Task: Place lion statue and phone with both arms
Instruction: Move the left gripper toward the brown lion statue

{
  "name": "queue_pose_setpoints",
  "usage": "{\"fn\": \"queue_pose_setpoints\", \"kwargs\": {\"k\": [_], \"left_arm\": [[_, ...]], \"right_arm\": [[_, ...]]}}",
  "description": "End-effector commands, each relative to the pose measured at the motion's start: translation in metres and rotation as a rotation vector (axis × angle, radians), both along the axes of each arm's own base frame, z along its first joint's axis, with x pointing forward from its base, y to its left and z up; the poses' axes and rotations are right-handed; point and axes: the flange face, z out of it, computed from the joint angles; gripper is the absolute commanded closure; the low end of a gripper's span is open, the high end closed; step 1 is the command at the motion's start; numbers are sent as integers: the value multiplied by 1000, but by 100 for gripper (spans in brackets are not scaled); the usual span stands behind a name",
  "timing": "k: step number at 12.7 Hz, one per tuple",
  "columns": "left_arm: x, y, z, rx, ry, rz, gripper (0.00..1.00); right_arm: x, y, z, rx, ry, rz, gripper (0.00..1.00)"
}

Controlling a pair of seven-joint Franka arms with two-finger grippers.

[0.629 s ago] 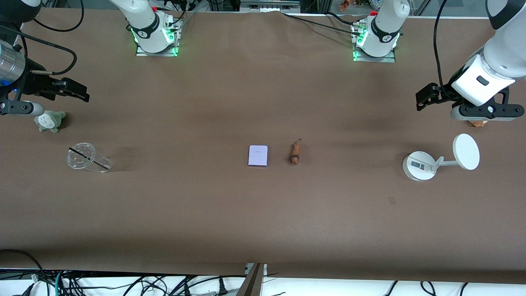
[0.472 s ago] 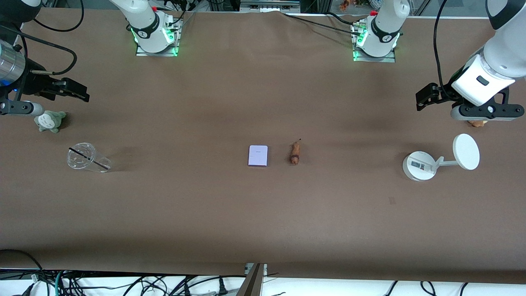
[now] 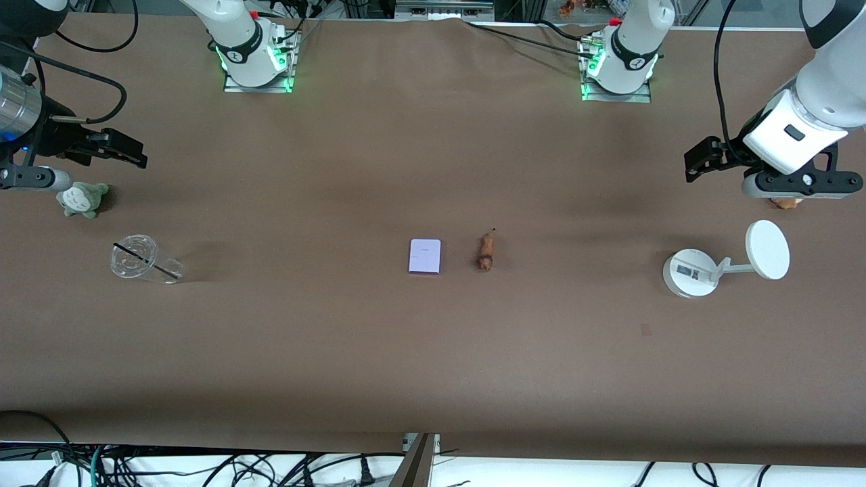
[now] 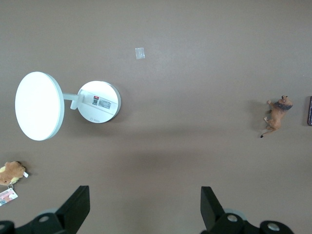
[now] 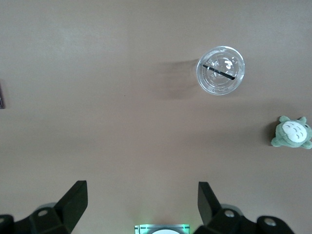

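The phone (image 3: 425, 256), a small flat pale lavender rectangle, lies at the middle of the table. The lion statue (image 3: 486, 251), tiny and brown-orange with a thin dark tail, lies beside it toward the left arm's end. Both lie free, with no gripper near. The left wrist view shows the lion (image 4: 278, 114) and an edge of the phone (image 4: 310, 110). My left gripper (image 3: 697, 161) hangs open and empty over the left arm's end of the table (image 4: 145, 204). My right gripper (image 3: 135, 153) hangs open and empty over the right arm's end (image 5: 141, 200).
A white round-based stand with a disc (image 3: 693, 272) and a tan plush toy (image 3: 785, 201) sit under the left gripper's end. A clear cup with a straw (image 3: 139, 259) and a grey-green plush (image 3: 81, 198) sit at the right arm's end.
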Motion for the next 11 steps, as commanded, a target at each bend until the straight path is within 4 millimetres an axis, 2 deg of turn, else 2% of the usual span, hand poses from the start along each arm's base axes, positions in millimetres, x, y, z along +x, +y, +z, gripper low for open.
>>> {"fn": "queue_pose_setpoints", "kwargs": {"k": [1,4,6,7,8,11], "left_arm": [[-6,-7,-6,-11,60,-20,0],[-4,-17,-32,-26,144,-29,0],[4,-36,-49,-83,150,-38,0],[9,-60,-58,-90,125,-68,0],[20,-80,-75,-95,100,-50,0],[37,-162,-134,-127,43,-5,0]], "right_arm": [[-6,-1,1,20,-9,1,0],[-6,-1,0,20,-6,1,0],[-6,-1,0,20,-6,1,0],[-6,-1,0,20,-6,1,0],[-6,-1,0,19,-6,0,0],[-6,-1,0,19,-6,0,0]]}}
